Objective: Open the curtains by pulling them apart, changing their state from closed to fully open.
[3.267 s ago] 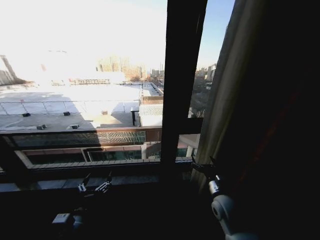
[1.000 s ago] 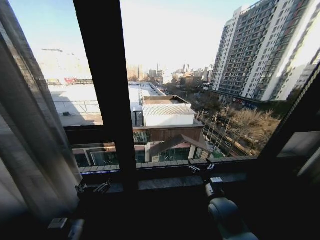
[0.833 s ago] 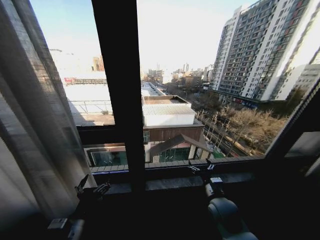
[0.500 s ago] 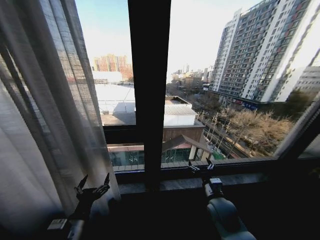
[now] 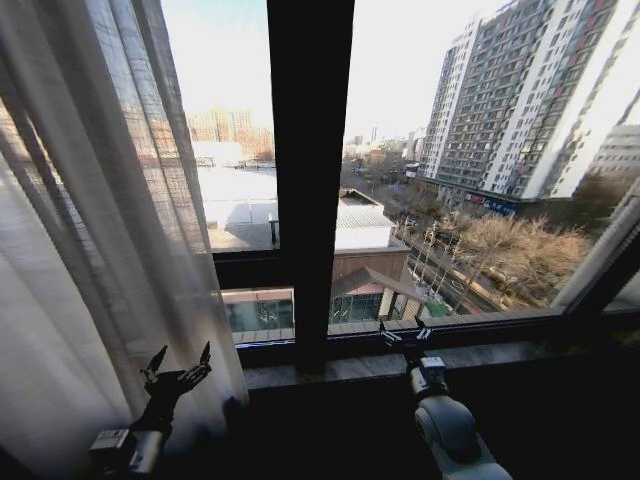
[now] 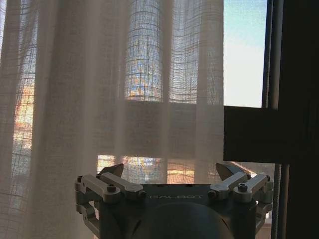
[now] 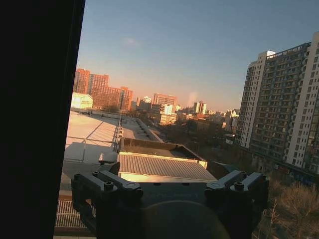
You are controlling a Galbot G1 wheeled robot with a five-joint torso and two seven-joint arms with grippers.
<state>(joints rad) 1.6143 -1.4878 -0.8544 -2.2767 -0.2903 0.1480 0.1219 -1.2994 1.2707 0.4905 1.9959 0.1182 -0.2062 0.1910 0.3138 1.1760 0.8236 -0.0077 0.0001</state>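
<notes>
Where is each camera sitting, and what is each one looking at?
Head view: on the robot's head, facing the window, with the left curtain, the dark window frame bar, the left gripper and the right gripper, both open.
Left wrist view: on the left arm, facing the left curtain over the left gripper.
Right wrist view: on the right arm, facing the city over the right gripper.
Shared: head and left wrist both show the curtain and frame bar.

Head cam looks forward-down at the window frame (image 5: 308,180); my left wrist cam sits close facing the curtain (image 6: 99,89); right wrist cam faces outside, sharing that frame.
</notes>
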